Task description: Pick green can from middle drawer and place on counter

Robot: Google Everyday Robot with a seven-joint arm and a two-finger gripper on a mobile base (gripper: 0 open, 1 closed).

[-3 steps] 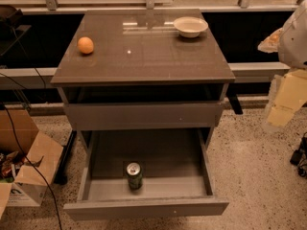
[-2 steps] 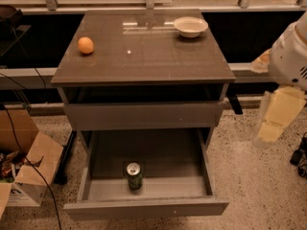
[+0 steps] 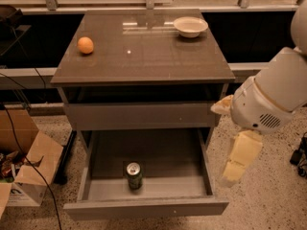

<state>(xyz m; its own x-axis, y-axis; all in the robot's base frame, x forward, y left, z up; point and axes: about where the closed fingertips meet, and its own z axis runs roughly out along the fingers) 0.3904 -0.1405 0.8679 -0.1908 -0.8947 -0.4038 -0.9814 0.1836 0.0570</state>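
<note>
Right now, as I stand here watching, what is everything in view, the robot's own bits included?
counter: one, glossy grey-brown, top of the cabinet
orange: one, orange, left side of the counter
bowl: one, pale cream, back right of the counter
upper drawer: one, grey, shut, just under the counter
middle drawer: one, grey, pulled open, below the upper drawer
green can: one, dark green with a silver top, upright near the front of the middle drawer
cardboard box: one, brown, open, on the floor left of the cabinet
robot arm: one, white, right of the cabinet
pincer: one, cream, hanging from the arm beside the open drawer's right side
</note>
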